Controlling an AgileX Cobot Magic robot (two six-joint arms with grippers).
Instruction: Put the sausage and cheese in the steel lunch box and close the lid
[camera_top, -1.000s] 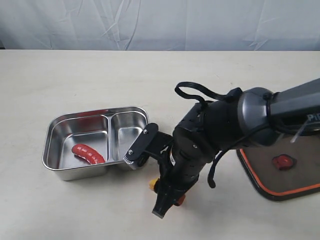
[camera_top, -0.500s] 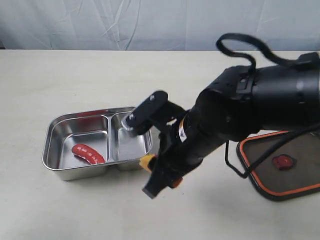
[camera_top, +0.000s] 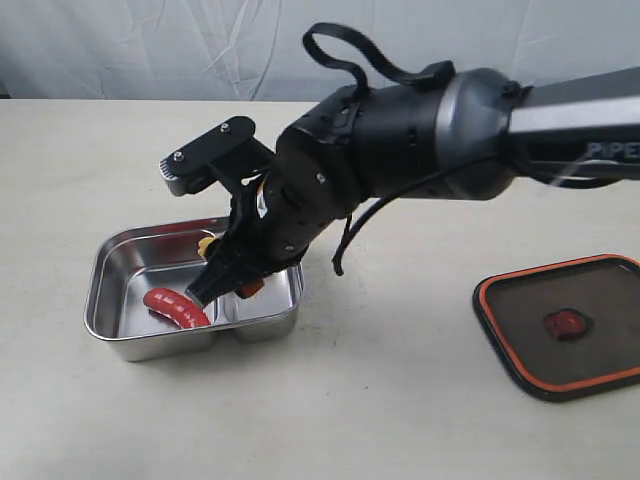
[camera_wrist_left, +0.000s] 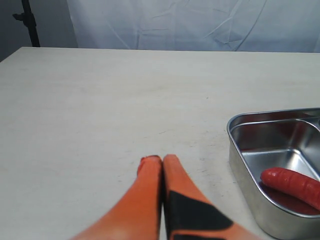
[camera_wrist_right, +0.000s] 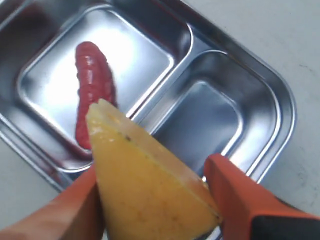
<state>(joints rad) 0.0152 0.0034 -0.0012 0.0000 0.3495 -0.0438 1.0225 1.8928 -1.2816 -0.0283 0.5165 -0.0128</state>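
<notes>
We hold the cheese in the right claw, whose orange fingers are clamped on the wedge's slanted faces, with the pointed end sticking out past the tips. Directly below the claw sits the steel lunch box. The sausage already lies in its larger compartment, and the smaller compartment is bare. The wedge hangs above the box, roughly over the divider between the two, not yet let go. We judge the sloped faces to be the main hazard, since a tapered block can squirt out of a squeeze and drop early or skew. Released from this height, it could strike the divider or the sausage and bounce onto the tabletop. It could also come to rest propped on the divider, so the lid would not seat. The bulky wrist is close to the box's wall, and a nudge could slide the box. The lid lies flat, well away from this claw, so a long reach remains. The left claw is pressed shut on nothing, high over bare tabletop, with the box just beside it.
</notes>
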